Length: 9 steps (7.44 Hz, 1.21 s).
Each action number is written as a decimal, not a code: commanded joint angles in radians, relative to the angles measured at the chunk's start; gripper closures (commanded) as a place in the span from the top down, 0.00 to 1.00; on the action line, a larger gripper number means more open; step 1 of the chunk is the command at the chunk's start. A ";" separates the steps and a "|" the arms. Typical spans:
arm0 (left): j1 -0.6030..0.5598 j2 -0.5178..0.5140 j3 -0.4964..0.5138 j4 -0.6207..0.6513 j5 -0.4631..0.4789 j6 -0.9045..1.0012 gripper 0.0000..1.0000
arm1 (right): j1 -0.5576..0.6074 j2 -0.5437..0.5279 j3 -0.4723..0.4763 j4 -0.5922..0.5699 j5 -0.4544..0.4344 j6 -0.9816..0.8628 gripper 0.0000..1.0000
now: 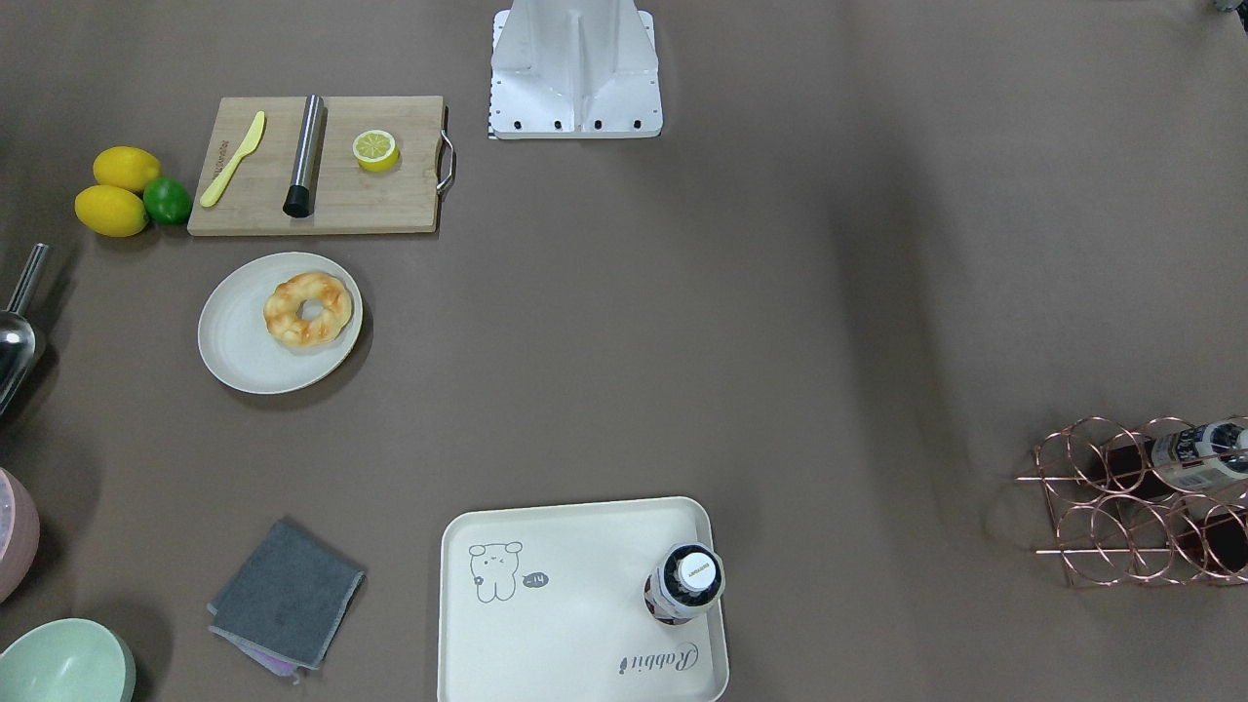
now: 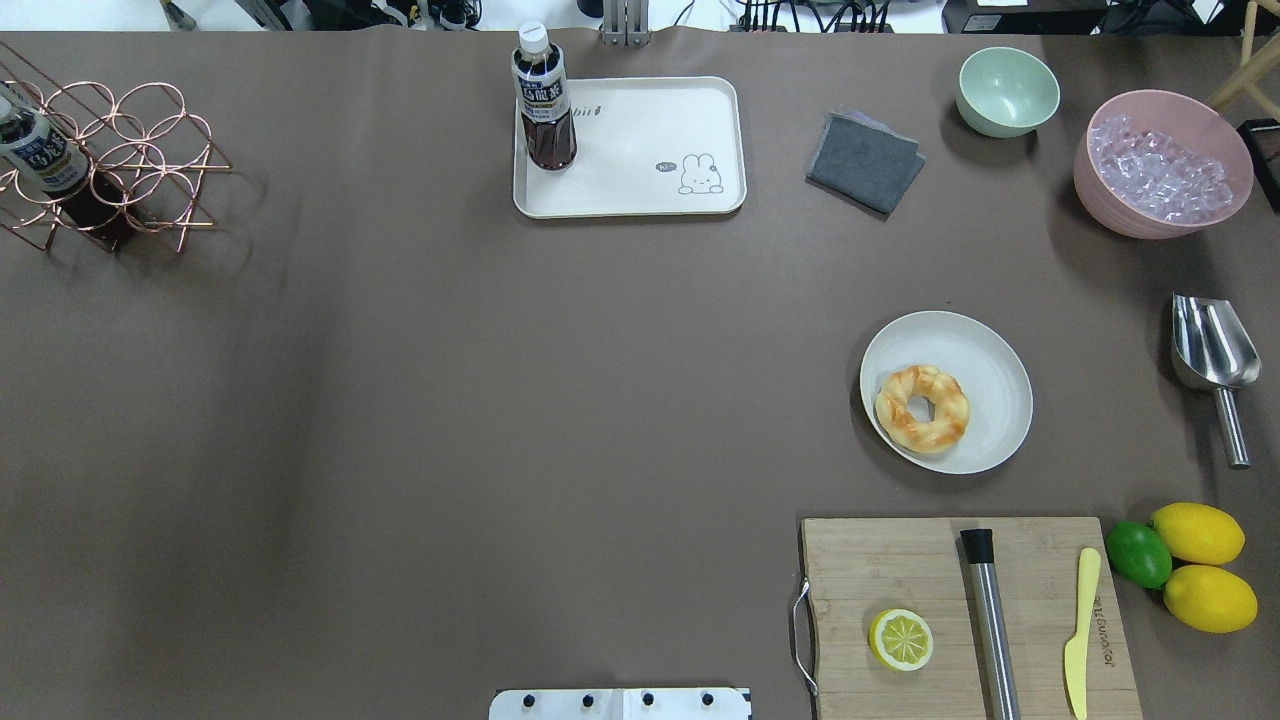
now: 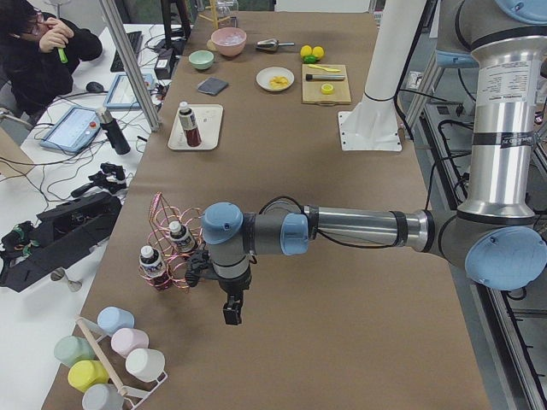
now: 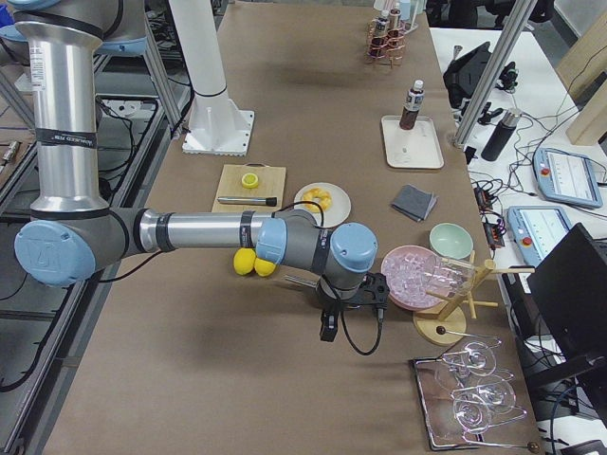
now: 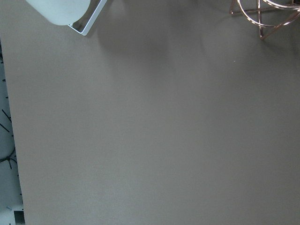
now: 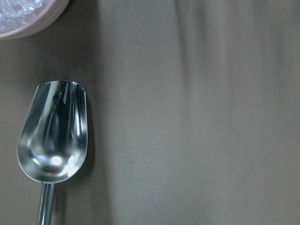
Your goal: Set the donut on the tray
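The donut (image 2: 921,408) is a golden-brown twisted ring. It lies on a round off-white plate (image 2: 985,360) at the right of the overhead view, and also shows in the front view (image 1: 308,308). The cream tray (image 2: 640,140) with a rabbit drawing sits at the far edge, and a dark drink bottle (image 2: 545,100) stands on it. My left gripper (image 3: 232,312) hangs above the table near the wire rack. My right gripper (image 4: 328,332) hangs near the pink bowl. Both show only in the side views, so I cannot tell whether they are open or shut.
A wooden cutting board (image 2: 900,570) holds a lemon half (image 2: 901,639), a steel rod and a yellow knife. Lemons and a lime (image 2: 1138,553) lie beside it. A steel scoop (image 2: 1212,350), a pink ice bowl (image 2: 1160,165), a green bowl (image 2: 1007,90), a grey cloth (image 2: 865,160) and a copper rack (image 2: 110,160) stand around.
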State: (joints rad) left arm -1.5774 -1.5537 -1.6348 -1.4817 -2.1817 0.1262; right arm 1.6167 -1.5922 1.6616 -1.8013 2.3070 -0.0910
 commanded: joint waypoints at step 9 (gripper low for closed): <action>0.000 0.003 0.004 0.000 -0.009 -0.002 0.98 | 0.003 -0.003 0.001 0.008 0.023 -0.001 1.00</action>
State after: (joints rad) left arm -1.5769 -1.5479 -1.6315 -1.4821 -2.1905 0.1255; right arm 1.6199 -1.5943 1.6600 -1.7952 2.3332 -0.0919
